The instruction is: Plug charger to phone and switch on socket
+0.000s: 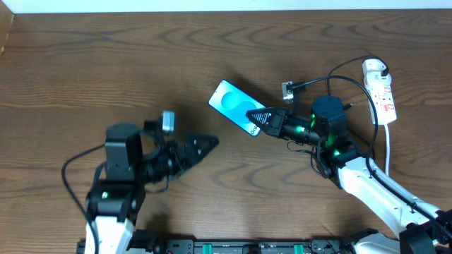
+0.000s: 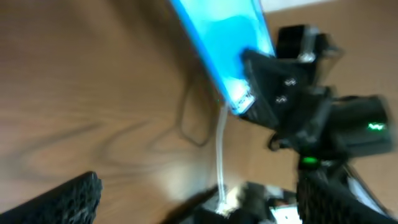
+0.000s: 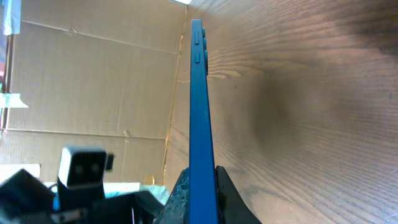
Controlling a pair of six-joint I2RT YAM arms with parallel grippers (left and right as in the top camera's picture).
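A dark wood-grain tabletop (image 1: 85,63) fills the scene, with cardboard (image 3: 93,93) standing past its edge in the right wrist view.

Nearest the robot's side, below and left of the phone (image 1: 232,102), the left pincer (image 1: 208,143) points toward it. Its fingers seem spread apart and I see nothing held.

The phone lies at the centre, screen up and slanted. The right pincer (image 1: 263,118) is clamped on its lower-right end, one finger on the face and one on the back. The shadow suggests that end is raised, though I cannot tell whether the far end touches the wood.

Beyond the phone, up and to its right, is the right pincer's wrist camera, and its black cable curves off to the right. Farthest right of the phone is the socket (image 1: 382,95), a white adapter at its top end.

The side buttons sit toward the free end, so the port is probably under the clamped end. To do this well, hold the phone steady, keep the port edge uncovered, and bring the charger's tip in along the phone's length.
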